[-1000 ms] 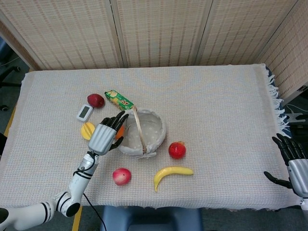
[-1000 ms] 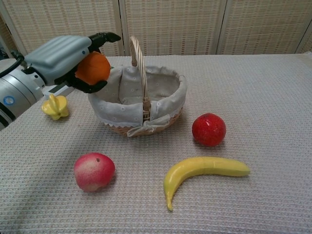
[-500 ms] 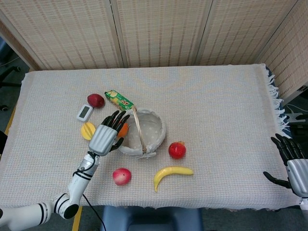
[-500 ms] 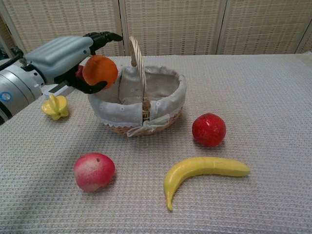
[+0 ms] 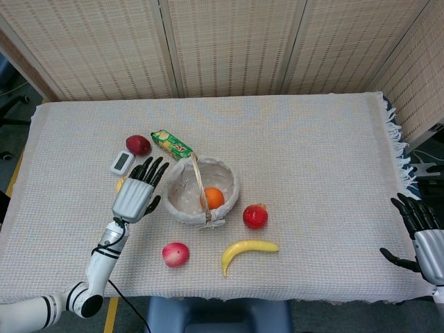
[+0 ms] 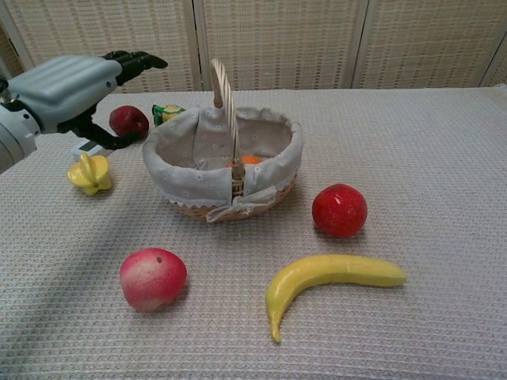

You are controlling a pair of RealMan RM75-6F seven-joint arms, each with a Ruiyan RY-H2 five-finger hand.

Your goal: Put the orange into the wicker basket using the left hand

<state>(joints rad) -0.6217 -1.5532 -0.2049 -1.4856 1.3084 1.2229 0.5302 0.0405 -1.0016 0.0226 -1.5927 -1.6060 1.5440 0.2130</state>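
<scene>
The orange lies inside the cloth-lined wicker basket; in the chest view only a sliver of the orange peeks over the basket's lining. My left hand hovers just left of the basket, fingers spread and empty; the chest view shows the left hand raised above the table, apart from the rim. My right hand hovers open at the table's far right edge, holding nothing.
A yellow star-shaped fruit, a dark red fruit, a green packet and a small white timer lie left of the basket. A peach, a banana and a red pomegranate sit in front.
My left hand let go of the orange, which dropped into the basket, and the hand drew back to the left with its fingers spread. The right hand stayed still.
</scene>
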